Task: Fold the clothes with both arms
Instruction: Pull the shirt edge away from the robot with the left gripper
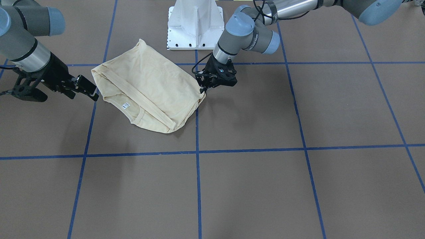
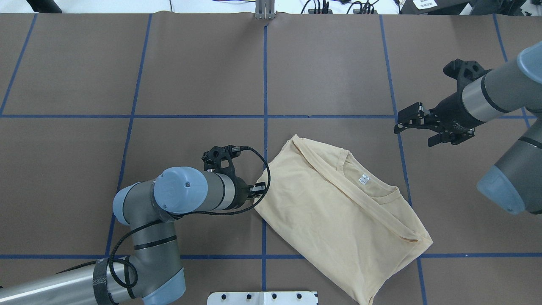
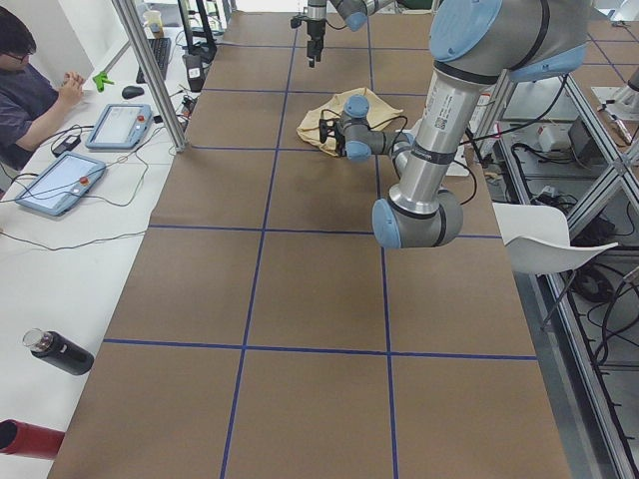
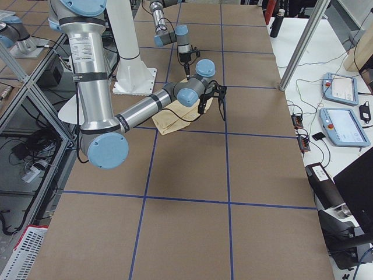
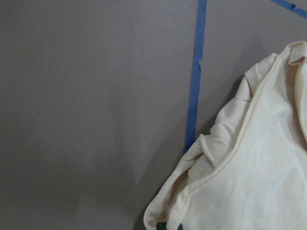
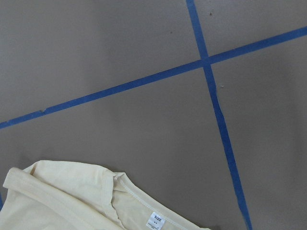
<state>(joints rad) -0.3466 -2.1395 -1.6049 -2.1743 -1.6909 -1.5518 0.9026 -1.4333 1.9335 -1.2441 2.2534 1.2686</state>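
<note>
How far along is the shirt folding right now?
Done: the T-shirt lies folded over into a compact, slanted bundle, with its neck label showing. In hand: the left gripper seems to pinch one corner beside the blue tape line, while the right gripper hangs open, off the cloth. Left: probably another fold, or squaring the uneven edges.

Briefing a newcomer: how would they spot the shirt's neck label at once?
On the brown, blue-taped table lies one cream shirt, folded. Just inside its ribbed collar sits a small white label, the only white patch on the cloth.
</note>
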